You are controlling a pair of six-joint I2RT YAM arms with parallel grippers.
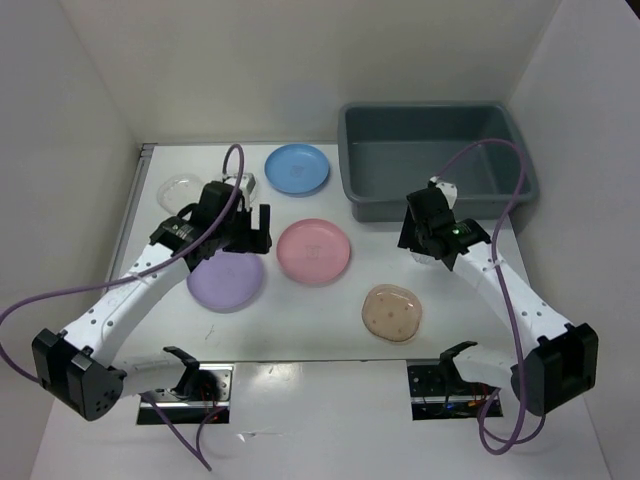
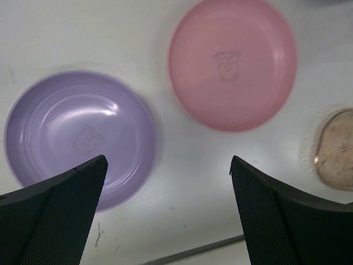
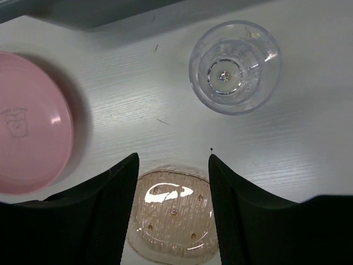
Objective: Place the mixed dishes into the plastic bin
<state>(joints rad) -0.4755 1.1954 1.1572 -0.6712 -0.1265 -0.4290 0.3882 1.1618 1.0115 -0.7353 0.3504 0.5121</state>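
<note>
Bin: plastic bin [image 1: 437,160] sitting at worktop's [image 1: 330,325] far right corner.
Dishes: blue plate [image 1: 297,168], pink plate [image 1: 313,250], lavender plate [image 1: 226,280], tan plate [image 1: 391,312] and clear dish [image 3: 235,66] lying outside it.
Left gripper [image 2: 168,165]: jaws hanging apart, gripping nothing.
Right gripper [image 3: 174,160]: jaws hanging apart, hovering between tan plate and bin.
Marks: pink and lavender centre stamps showing, unreadable.

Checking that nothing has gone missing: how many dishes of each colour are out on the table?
Blue plate: 1
Pink plate: 1
Lavender plate: 1
Tan speckled plate: 1
Clear dishes: 2
Total: 6

You count: blue plate [image 1: 297,168] 1, pink plate [image 1: 313,250] 1, lavender plate [image 1: 225,282] 1, tan plate [image 1: 391,312] 1, clear dishes [image 1: 180,190] [image 3: 234,66] 2, grey bin [image 1: 375,205] 1.
</note>
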